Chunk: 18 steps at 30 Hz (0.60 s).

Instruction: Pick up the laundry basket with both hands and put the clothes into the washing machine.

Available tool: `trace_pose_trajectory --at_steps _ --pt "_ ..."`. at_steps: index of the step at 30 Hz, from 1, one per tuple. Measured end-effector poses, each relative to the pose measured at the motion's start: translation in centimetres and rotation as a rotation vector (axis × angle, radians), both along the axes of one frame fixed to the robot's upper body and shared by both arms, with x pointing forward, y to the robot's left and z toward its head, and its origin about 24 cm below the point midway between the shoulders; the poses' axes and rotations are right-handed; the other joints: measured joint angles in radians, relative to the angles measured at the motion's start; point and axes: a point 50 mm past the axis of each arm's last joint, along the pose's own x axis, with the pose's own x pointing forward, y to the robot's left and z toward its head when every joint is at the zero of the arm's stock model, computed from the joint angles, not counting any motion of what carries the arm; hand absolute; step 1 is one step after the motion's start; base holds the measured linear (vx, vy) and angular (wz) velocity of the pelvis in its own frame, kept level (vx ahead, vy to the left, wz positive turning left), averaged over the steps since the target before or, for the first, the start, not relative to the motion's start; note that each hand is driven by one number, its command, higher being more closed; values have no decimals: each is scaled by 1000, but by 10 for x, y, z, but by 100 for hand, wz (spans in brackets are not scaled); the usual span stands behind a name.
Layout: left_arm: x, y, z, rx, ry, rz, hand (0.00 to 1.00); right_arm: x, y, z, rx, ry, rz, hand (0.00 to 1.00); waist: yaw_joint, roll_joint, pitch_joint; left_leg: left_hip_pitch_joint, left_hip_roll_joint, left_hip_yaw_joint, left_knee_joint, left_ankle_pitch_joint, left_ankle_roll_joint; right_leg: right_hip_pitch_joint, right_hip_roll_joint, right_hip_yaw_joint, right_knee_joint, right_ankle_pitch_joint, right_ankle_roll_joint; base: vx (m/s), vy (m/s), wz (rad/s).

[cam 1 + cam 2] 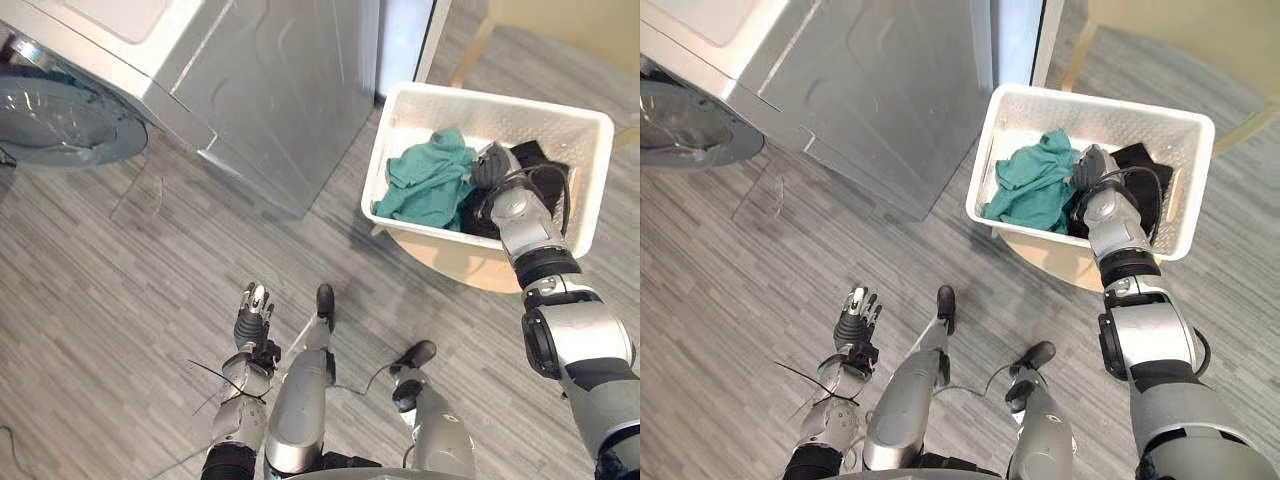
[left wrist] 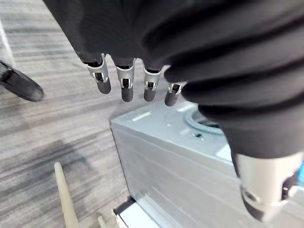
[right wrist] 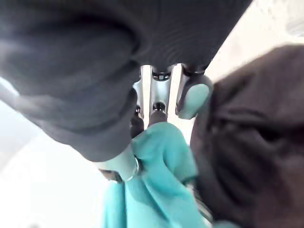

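Right hand (image 1: 490, 165): inside the laundry basket (image 1: 500, 108), down on the clothes. In its wrist view the fingers (image 3: 160, 102) and thumb are closed on a fold of the teal garment (image 1: 430, 180), pinching it.

Left hand (image 1: 253, 310): hangs well apart from the basket, to its left and nearer the robot, above the grey plank floor (image 1: 120, 300). Fingers straight and slightly spread, holding nothing.

The basket is white with perforated walls and sits on a pale chair. The teal garment fills the basket's left half. A dark garment (image 1: 535, 158) lies against it in the right half.

The washing machine (image 1: 270, 90) stands just left of the basket. Its round door (image 1: 60, 120) hangs open at the end far from the basket.
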Motion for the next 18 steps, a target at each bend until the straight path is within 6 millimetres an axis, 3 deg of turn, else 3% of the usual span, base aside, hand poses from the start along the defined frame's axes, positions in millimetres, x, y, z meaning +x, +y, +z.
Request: trace_pose_trajectory --at_steps 4,6,8,18 --pt "-3 10 15 85 -54 13 0 -10 0 10 37 -134 -16 100 -26 -34 -73 57 0 8 -2 -9 9 41 -8 10 18 -18 6 -14 -3 -4" --pt "-8 13 16 121 -55 10 0 -13 1 10 45 -164 -13 100 -28 -42 -118 75 8 31 -2 -48 33 43 2 30 19 -18 6 -4 7 -29" --pt "-10 15 19 155 -68 0 0 -18 1 10 39 -194 -13 100 -32 -68 -144 105 11 55 -3 -52 31 59 1 53 22 -16 6 36 9 -26" --pt "-9 3 55 328 -227 -101 0 -33 11 27 37 -324 44 100 -67 -75 -213 168 15 105 -4 -57 26 94 6 94 18 -15 4 16 -4 -11"
